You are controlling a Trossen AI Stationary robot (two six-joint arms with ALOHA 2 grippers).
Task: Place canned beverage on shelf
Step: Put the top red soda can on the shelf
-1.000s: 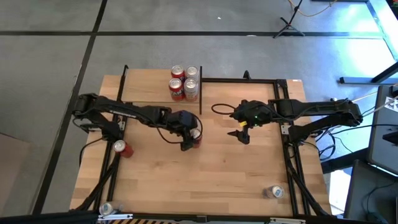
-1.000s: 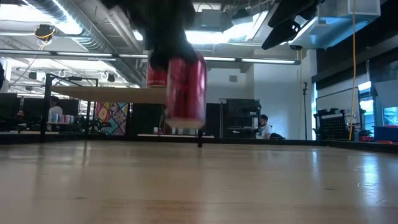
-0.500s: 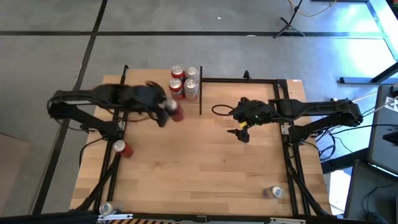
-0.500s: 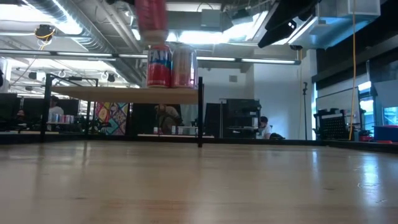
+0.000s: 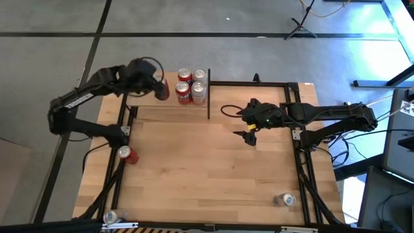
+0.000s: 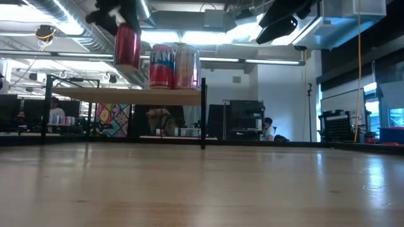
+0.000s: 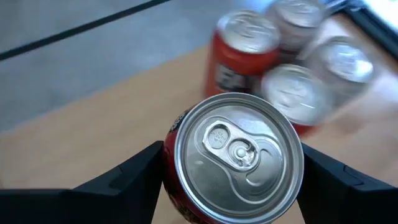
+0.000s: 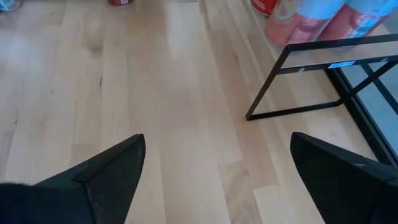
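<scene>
My left gripper (image 5: 160, 89) is shut on a red can (image 6: 127, 45) with a silver top (image 7: 238, 149). It holds the can above the left part of the shelf (image 5: 145, 97), a light-wood board on thin black posts (image 6: 203, 113). Several cans (image 5: 191, 85) stand on their bases at the shelf's right end, and the held can is just left of them. My right gripper (image 5: 251, 134) is open and empty above the table, right of the shelf; its fingers stand wide apart in the right wrist view (image 8: 217, 180). My left gripper pinches the red can's opposite side walls (image 7: 171, 168) just below its top rim, between its two fingers (image 7: 134, 177). The fingers come from above, pointing down. The can hangs nearly upright, top up, its base (image 6: 127, 64) clear of the shelf board (image 6: 95, 94).
A red can (image 5: 127, 154) stands on the table's left side. A silver can (image 5: 284, 200) is at the near right and another (image 5: 111, 217) at the near left corner. A black frame (image 5: 259, 83) edges the table's far right part.
My left gripper has carried the red can up from the middle of the table and toward the far left. It now holds the can above the shelf, beside the cans standing there. The can has stayed upright in the hold.
</scene>
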